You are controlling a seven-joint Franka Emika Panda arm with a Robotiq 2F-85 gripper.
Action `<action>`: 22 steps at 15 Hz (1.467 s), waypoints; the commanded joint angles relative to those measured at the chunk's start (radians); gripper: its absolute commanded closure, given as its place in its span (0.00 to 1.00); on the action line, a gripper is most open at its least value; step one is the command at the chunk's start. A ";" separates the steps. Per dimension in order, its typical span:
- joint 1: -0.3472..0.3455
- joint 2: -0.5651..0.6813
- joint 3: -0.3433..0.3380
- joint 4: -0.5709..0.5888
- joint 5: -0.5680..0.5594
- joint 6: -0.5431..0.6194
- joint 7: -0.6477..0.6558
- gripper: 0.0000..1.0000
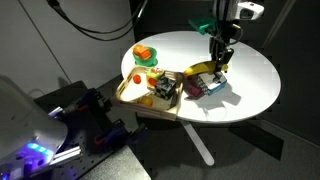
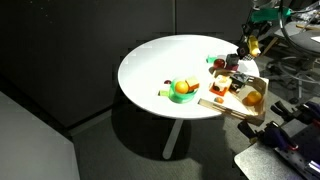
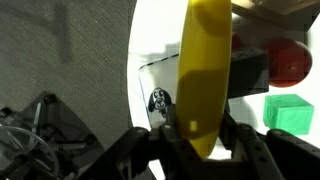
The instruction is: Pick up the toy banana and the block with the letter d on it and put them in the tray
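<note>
My gripper (image 3: pixel 198 135) is shut on the toy banana (image 3: pixel 203 70), which stands long and yellow between the fingers in the wrist view. In both exterior views the gripper (image 1: pixel 219 63) (image 2: pixel 247 47) hangs low over the white table with the banana (image 1: pixel 204 69) at its tip, close to the tray. The light-brown wooden tray (image 1: pixel 128 97) (image 2: pixel 232 108) sits at the table's edge with several toys on it. A small bluish block (image 1: pixel 193 90) lies beside the tray's corner, below the gripper; its letter is unreadable.
A green bowl holding an orange toy (image 1: pixel 145 55) (image 2: pixel 183 90) stands on the round white table (image 1: pixel 250 80). The wrist view shows a red toy (image 3: pixel 288 60) and a green block (image 3: pixel 290 110) beyond the banana, and the table edge (image 3: pixel 135 90) to the left.
</note>
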 commanded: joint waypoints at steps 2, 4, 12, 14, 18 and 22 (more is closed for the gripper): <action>0.007 -0.136 0.014 -0.118 -0.110 -0.025 -0.142 0.82; 0.008 -0.172 0.024 -0.157 -0.154 -0.025 -0.197 0.82; 0.010 -0.306 0.060 -0.334 -0.316 0.019 -0.299 0.82; 0.009 -0.337 0.071 -0.378 -0.354 0.027 -0.307 0.82; 0.009 -0.418 0.095 -0.473 -0.417 0.029 -0.304 0.82; 0.006 -0.490 0.122 -0.553 -0.443 0.025 -0.293 0.82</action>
